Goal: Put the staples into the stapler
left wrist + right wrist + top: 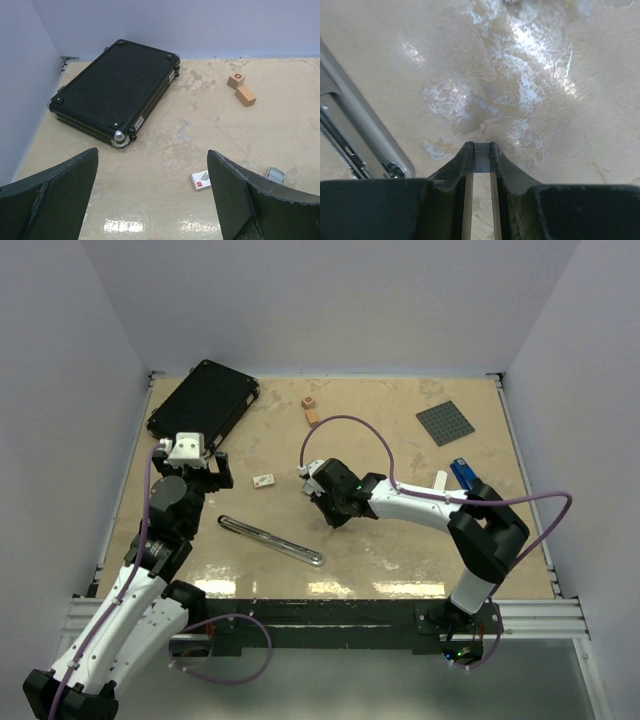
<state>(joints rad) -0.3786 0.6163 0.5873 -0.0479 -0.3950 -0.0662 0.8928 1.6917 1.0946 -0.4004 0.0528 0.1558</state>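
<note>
the stapler (270,538) lies opened flat on the table (400,560), a slim shiny metal bar running far-left to near-right. just beside its near-right end, the right gripper (336,518) pinches the staples (481,163), a thin grey block. the left gripper (152,155) gapes wide, well apart.
</note>
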